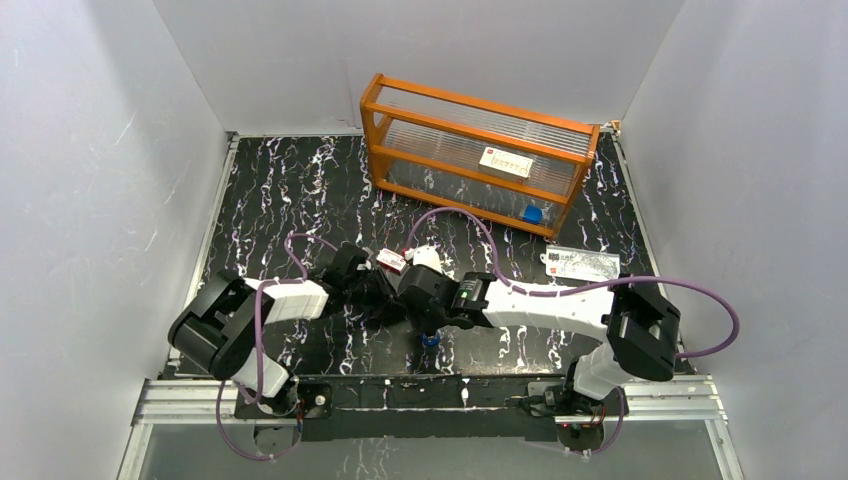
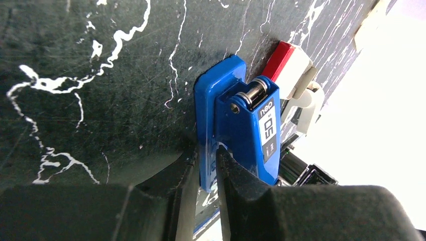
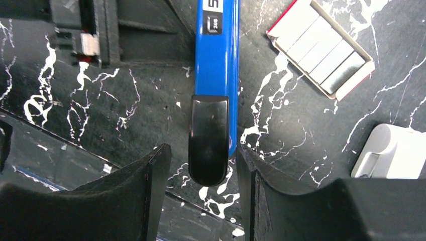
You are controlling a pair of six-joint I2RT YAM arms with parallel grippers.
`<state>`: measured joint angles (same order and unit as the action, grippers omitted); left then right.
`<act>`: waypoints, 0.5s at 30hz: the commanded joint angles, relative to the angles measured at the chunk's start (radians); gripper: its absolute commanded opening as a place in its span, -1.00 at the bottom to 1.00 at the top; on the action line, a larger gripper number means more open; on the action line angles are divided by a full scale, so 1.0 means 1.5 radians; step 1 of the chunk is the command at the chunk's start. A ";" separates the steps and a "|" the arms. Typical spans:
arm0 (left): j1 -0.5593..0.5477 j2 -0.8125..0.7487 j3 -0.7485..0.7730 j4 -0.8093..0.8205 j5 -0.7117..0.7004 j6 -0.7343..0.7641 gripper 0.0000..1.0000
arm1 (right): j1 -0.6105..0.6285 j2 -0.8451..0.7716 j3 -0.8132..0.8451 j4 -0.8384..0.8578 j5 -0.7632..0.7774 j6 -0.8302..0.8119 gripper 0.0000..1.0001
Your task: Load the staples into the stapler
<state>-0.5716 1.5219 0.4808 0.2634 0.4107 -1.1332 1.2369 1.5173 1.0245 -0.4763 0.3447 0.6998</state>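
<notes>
The blue stapler [image 2: 241, 130] lies on the black marbled table [image 2: 100, 100], hinge end towards the left wrist camera. My left gripper [image 2: 207, 173] is shut on the edge of its blue base plate, with the plate filling the gap between the fingers. The stapler's black front end [image 3: 208, 140] sits between the fingers of my right gripper [image 3: 202, 149], which is open with a gap on both sides. The staples [image 3: 324, 47] lie as silvery strips in an open red-and-white box behind the stapler. In the top view both grippers meet mid-table and hide the stapler.
A small white rounded object [image 3: 392, 153] sits behind the right gripper, near the staple box [image 1: 391, 260]. An orange-framed clear rack [image 1: 480, 150] stands at the back right with a blue item [image 1: 532, 213] inside. A printed packet [image 1: 583, 264] lies right of centre. White walls enclose the table.
</notes>
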 commanded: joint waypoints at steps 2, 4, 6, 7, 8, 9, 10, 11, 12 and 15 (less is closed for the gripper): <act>0.005 0.003 -0.035 -0.156 -0.139 0.065 -0.60 | -0.002 0.008 0.029 -0.050 -0.015 0.000 0.15; 0.005 -0.007 -0.036 -0.168 -0.142 0.069 -0.60 | -0.003 0.015 0.034 -0.060 -0.021 0.002 0.10; 0.005 -0.019 -0.038 -0.172 -0.150 0.073 -0.62 | -0.003 0.022 0.036 -0.063 -0.025 0.001 0.03; 0.005 -0.025 -0.040 -0.191 -0.153 0.074 -0.63 | -0.004 0.025 0.037 -0.063 -0.025 0.001 -0.01; 0.005 -0.033 -0.041 -0.198 -0.157 0.075 -0.65 | -0.004 0.029 0.037 -0.063 -0.026 -0.001 -0.07; 0.005 -0.040 -0.041 -0.206 -0.161 0.076 -0.65 | -0.004 0.034 0.039 -0.063 -0.025 -0.001 -0.12; 0.005 -0.047 -0.041 -0.213 -0.165 0.077 -0.66 | -0.004 0.039 0.042 -0.063 -0.025 -0.002 -0.16; 0.005 -0.054 -0.041 -0.219 -0.168 0.077 -0.67 | -0.004 0.045 0.043 -0.066 -0.024 -0.002 -0.21; 0.005 -0.061 -0.040 -0.226 -0.173 0.078 -0.67 | -0.004 0.052 0.045 -0.069 -0.024 -0.002 -0.26; 0.005 -0.083 -0.036 -0.244 -0.186 0.079 -0.67 | -0.005 0.066 0.044 -0.071 -0.027 0.000 -0.35</act>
<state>-0.5713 1.4067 0.4706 0.1188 0.2977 -1.0737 1.2343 1.5818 1.0584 -0.5671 0.3073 0.6964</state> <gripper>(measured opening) 0.163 0.410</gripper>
